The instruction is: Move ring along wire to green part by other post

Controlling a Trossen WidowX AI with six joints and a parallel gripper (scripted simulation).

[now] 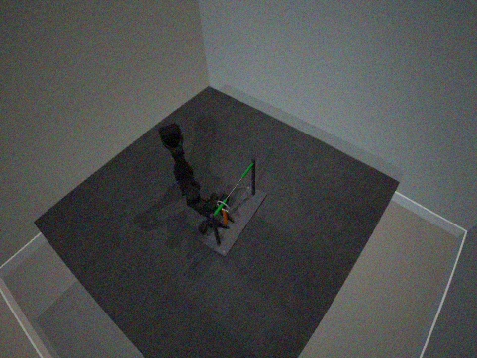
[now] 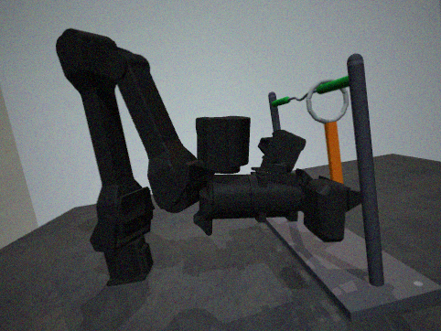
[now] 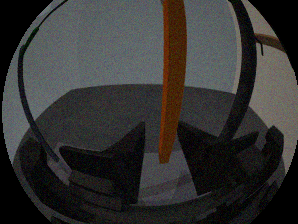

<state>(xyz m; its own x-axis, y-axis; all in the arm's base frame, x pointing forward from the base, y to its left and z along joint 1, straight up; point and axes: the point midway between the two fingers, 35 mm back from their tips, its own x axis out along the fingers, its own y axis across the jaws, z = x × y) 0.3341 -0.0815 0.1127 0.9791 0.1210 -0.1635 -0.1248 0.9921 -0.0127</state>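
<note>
One step is in hand, the first: the tool [image 3: 161, 157] is lining up on the orange handle [image 2: 333, 151] with its fingers standing partly apart on either side of the handle's lower end, gripping nothing yet. The ring [image 2: 328, 101] is hanging on the green part [image 2: 334, 84] beside the near post [image 2: 366, 174], with the far post [image 2: 274, 112] and its green part [image 2: 284, 101] waiting at the other end. The next move, as I judge it, calls for closing squarely on the handle, then lifting so the ring is floating free around the thin grey wire [image 2: 299, 97]. The wrist view is showing the handle sitting between the fingers, which the exterior view is hiding behind the tool's body; the exterior and top views are showing the ring on the wire. The top view is giving the wire's whole run above the base plate [image 1: 249, 213] on the dark surface [image 1: 307, 237]
</note>
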